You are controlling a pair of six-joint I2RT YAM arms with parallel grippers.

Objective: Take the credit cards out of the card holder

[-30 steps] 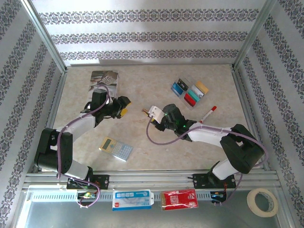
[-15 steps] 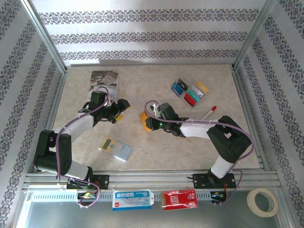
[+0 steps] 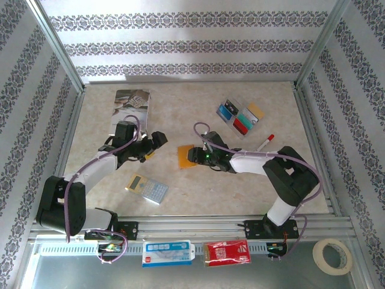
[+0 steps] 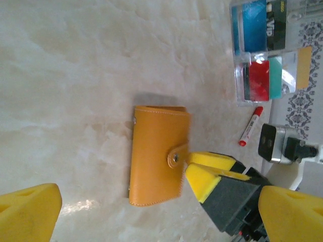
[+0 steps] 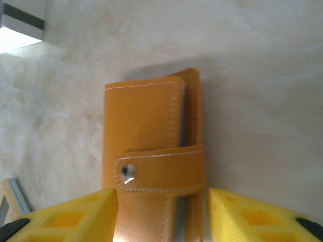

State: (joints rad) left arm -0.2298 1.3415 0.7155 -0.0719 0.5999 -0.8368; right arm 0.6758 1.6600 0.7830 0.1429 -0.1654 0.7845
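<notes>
The card holder (image 3: pixel 185 158) has settled flat and snapped shut at centre frame on the bench (image 3: pixel 240 186) as the right hand (image 3: pixel 197 158) loosens to half open astride its tab end, the left hand (image 3: pixel 154 143) gapes empty, and the credit cards (image 3: pixel 240 117) at upper right look already out.

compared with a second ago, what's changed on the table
The right gripper came down and laid the orange card holder flat on the table, still snapped shut, and its jaws loosened around it. The left gripper opened wider, hardly shifting. The calculator, red marker and credit cards stayed put.
</notes>
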